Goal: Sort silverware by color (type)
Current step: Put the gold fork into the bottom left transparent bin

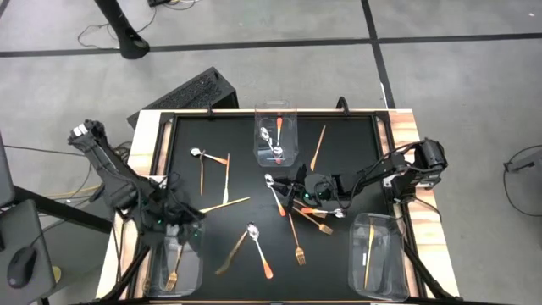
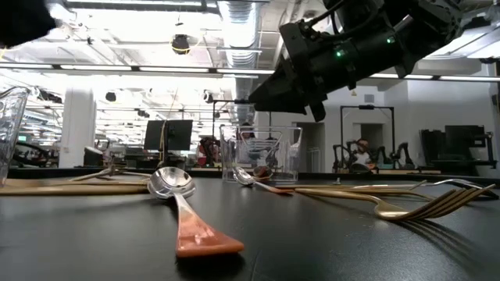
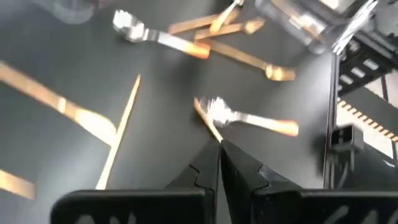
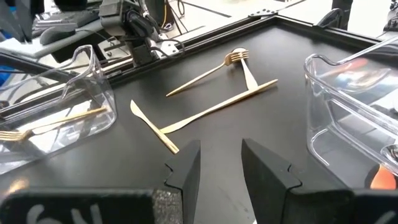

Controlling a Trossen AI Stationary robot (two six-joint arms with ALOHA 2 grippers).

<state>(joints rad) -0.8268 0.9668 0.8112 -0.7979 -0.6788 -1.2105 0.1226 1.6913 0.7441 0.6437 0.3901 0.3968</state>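
The left gripper [image 1: 188, 213] hangs over the black table mat [image 1: 347, 152], just above the clear bin [image 1: 176, 263] at the near-left corner; its two dark fingers [image 3: 211, 171] are pressed together with nothing between them. That bin holds one gold fork [image 1: 174, 269]. Past the fingertips lie a silver-bowled spoon with an orange handle [image 3: 249, 117] and a thin gold knife [image 3: 119, 130].

The right gripper [image 1: 298, 185] hovers low near the mat's middle, jaws parted (a clear gap, nothing in it). Just beside it lie a spoon [image 1: 273, 188] and a gold fork [image 1: 315, 222]. The bin at the near-right corner [image 1: 378, 267] holds a gold knife [image 1: 368, 254]. The bin at the far edge [image 1: 276, 135] holds spoons [image 1: 273, 142]. More gold pieces are scattered across the mat's left half, among them a long knife [image 1: 225, 204] and a fork [image 1: 298, 241].
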